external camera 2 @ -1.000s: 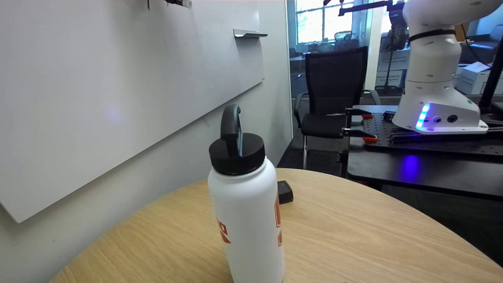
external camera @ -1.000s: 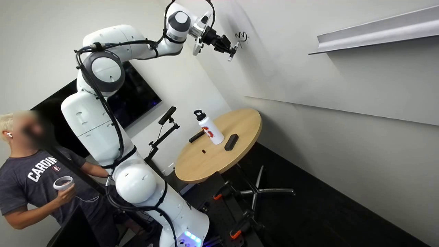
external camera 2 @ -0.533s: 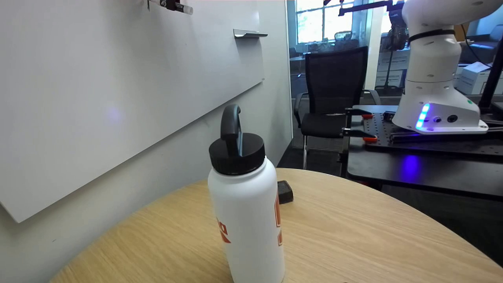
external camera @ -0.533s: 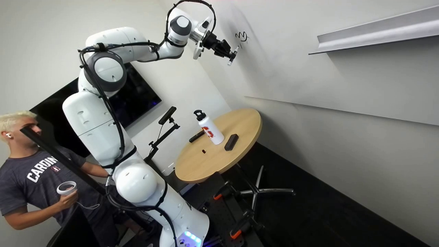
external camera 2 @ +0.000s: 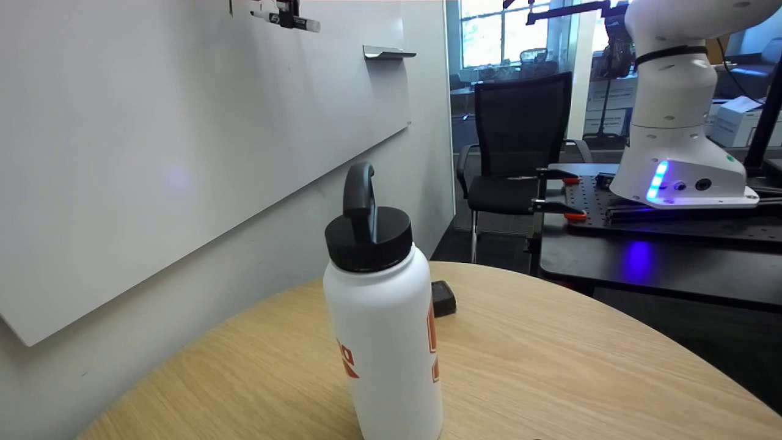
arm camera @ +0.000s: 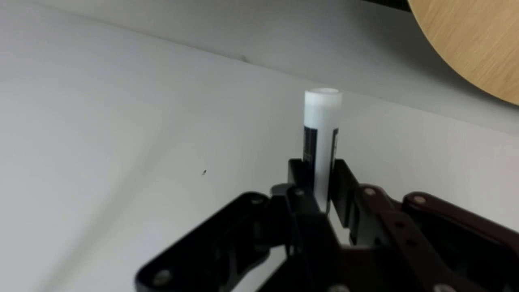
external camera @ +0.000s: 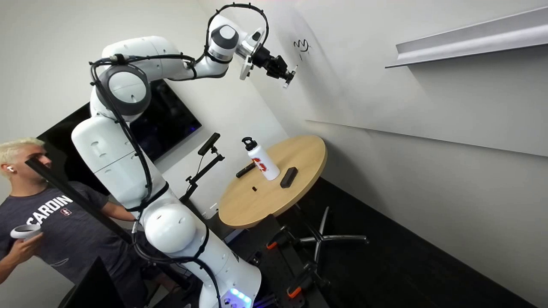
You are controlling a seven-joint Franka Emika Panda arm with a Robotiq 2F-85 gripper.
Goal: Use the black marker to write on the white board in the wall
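Note:
The black marker, white with a black label, is held in my gripper (external camera: 289,76). Its white end (external camera: 285,85) points down and its dark tip points toward the board in an exterior view. The marker also shows in an exterior view (external camera 2: 308,25) at the top edge and in the wrist view (arm camera: 322,111), upright between the fingers (arm camera: 317,174). The white board (external camera: 364,85) is the large wall panel and shows in an exterior view (external camera 2: 153,153). It bears a small black scribble (external camera: 301,45) with a short stroke (external camera: 301,57) below. The tip looks apart from these marks.
A round wooden table (external camera: 239,209) stands below the arm. On it are a white bottle with a black lid (external camera: 264,162), a black block (external camera: 289,177) and a small black piece (external camera: 254,188). A metal ledge (external camera: 471,38) juts from the board. A person (external camera: 55,214) stands behind the arm.
The gripper and marker have moved down in both exterior views, and the marker tip has drawn away from the short stroke. More of the marker shows now. The person's controller hand moved left.

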